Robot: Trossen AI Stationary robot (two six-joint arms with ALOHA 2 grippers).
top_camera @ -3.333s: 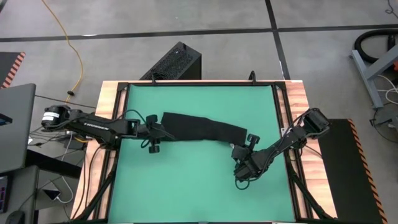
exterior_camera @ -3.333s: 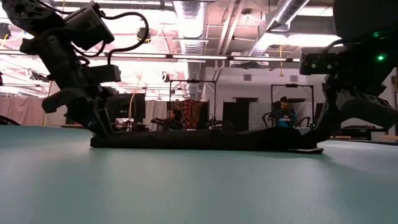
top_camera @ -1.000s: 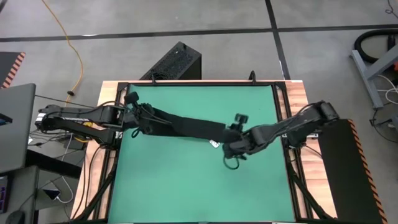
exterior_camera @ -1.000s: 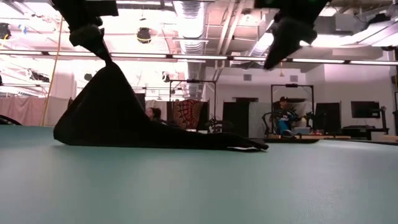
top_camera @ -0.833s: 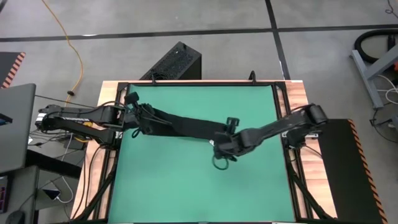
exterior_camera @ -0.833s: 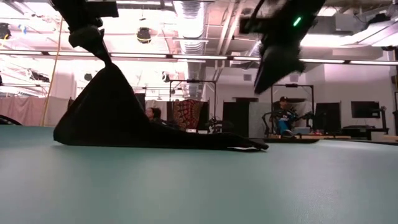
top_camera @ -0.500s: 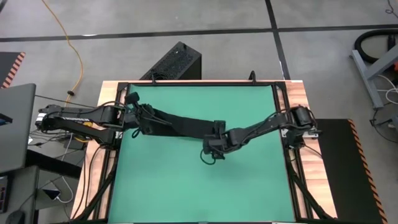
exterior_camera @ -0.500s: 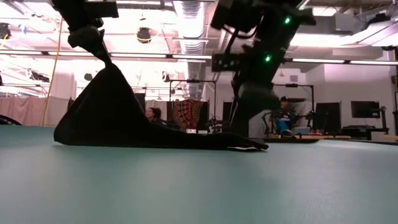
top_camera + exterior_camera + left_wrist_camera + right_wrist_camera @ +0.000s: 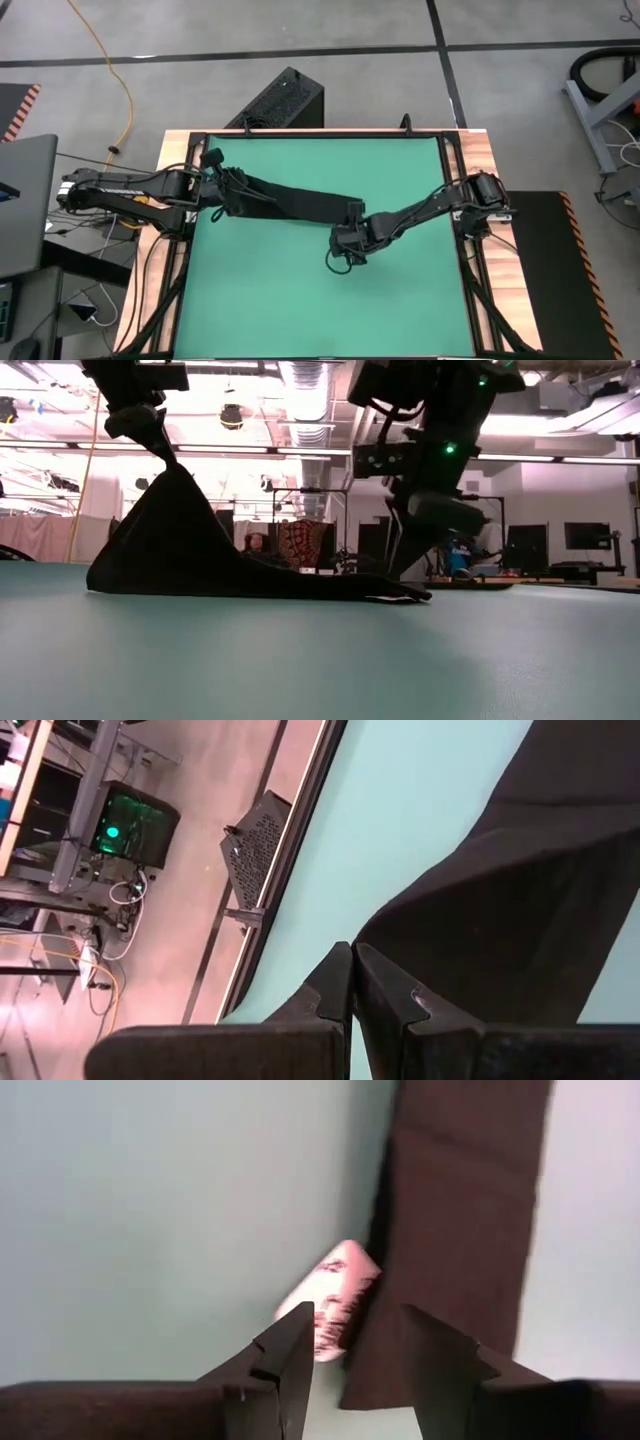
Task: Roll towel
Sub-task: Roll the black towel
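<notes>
Now right gripper [image 9: 344, 243] nearer towel [image 9: 300, 203] end.

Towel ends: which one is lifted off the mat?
The end in the left claw, pinched shut and raised so the towel tents up. The other end lies flat under the open right claw, beside the white tag.

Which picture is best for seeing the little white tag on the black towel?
The right wrist view: the tag fills the gap above the open right gripper, beside the towel edge. In the high view the right gripper hides that spot. The low view shows only a pale sliver at the towel's tip. The left wrist view misses it.
</notes>
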